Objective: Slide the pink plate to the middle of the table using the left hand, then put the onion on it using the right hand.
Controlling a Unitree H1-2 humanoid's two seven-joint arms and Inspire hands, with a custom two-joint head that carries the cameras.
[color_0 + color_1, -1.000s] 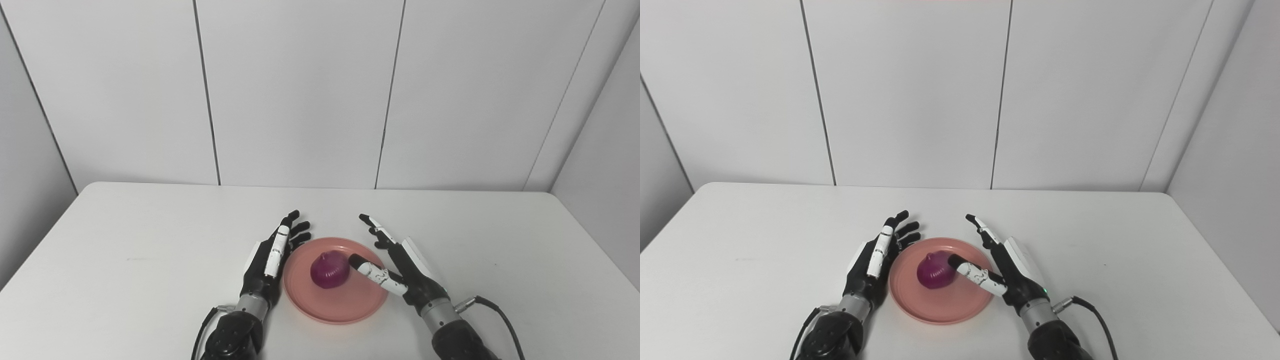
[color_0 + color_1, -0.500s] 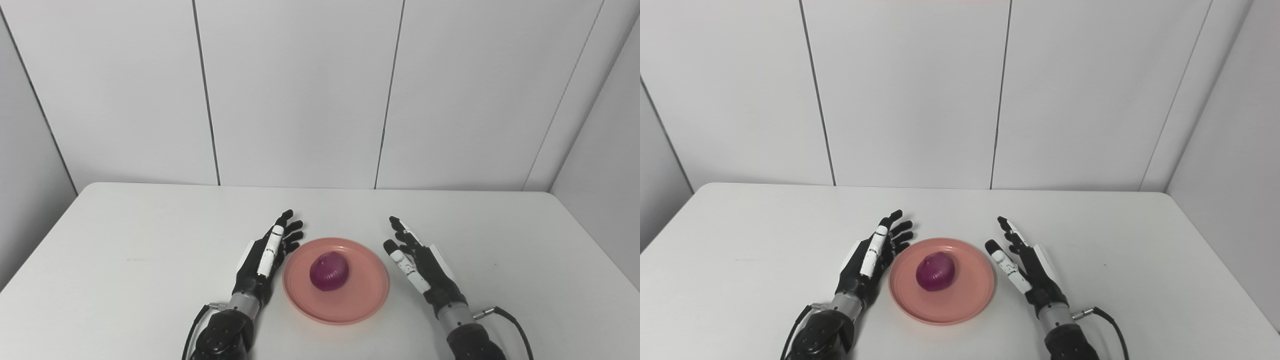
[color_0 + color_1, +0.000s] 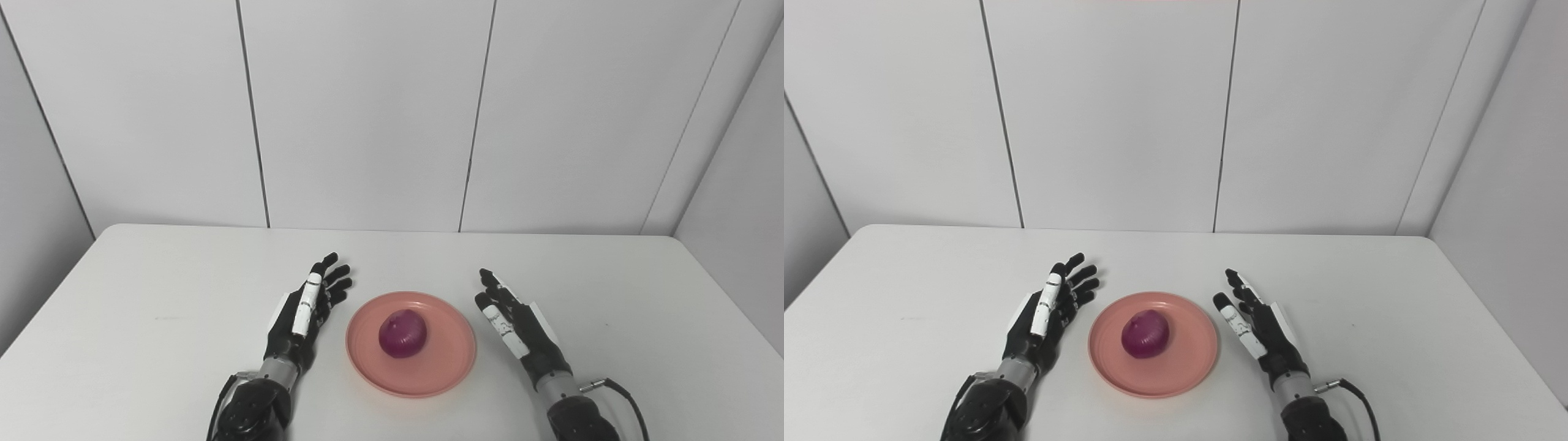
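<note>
- Left eye view: one round pink plate (image 3: 411,373) with a smooth, shallow raised rim lay near the middle of the white matte table (image 3: 153,294).
- One purple onion (image 3: 402,332), rounded and finely ribbed with a small pointed tip, sat on the plate's centre.
- Two black hands with white segments flanked the plate, neither touching it: the left hand (image 3: 303,312) held nothing, its fingers extended and slightly fanned.
- The right hand (image 3: 517,324) was likewise empty, fingers straight and a little apart.
- Right eye view: the same single plate (image 3: 1153,380) carried the single onion (image 3: 1145,333).
- The left hand (image 3: 1047,309) lay close to the rim; the right hand (image 3: 1255,327) was just beside it, both spread and empty.
- One dark cable (image 3: 1356,395) curved from the right wrist.
</note>
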